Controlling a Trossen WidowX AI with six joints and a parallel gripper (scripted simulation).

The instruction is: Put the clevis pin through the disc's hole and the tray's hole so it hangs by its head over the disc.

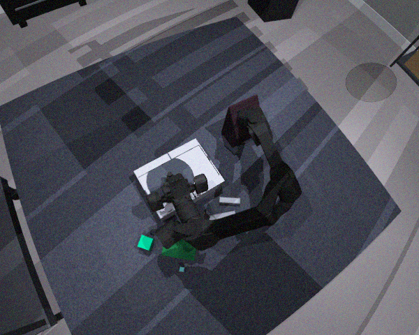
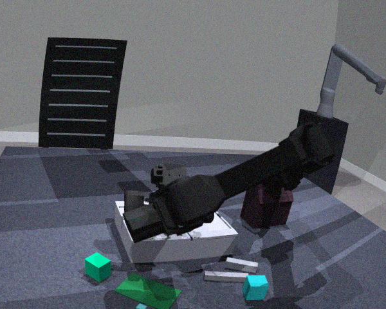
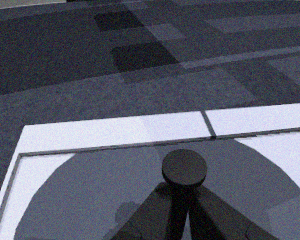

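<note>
Pin (image 3: 184,167): dark, round flat head, shank mostly hidden.

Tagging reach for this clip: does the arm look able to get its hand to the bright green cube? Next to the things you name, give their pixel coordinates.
Probably yes: the green cube (image 1: 144,242) (image 2: 98,266) sits outside the tray (image 1: 211,164) (image 2: 183,249) (image 3: 90,134), nothing standing over it, though the hand (image 3: 178,192) is occupied.

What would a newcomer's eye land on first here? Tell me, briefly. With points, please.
Probably the bright white tray (image 1: 209,164) (image 2: 183,249) (image 3: 85,134), under the bent dark arm (image 1: 238,224) (image 2: 253,169), with a wide grey disc (image 1: 170,167) (image 3: 90,190) inside. Next, the vivid green cube (image 1: 144,242) (image 2: 98,266) beside the tray. Close up, the pin's round dark head (image 3: 184,167) stands out above the claw's fingertips, over the disc.
</note>
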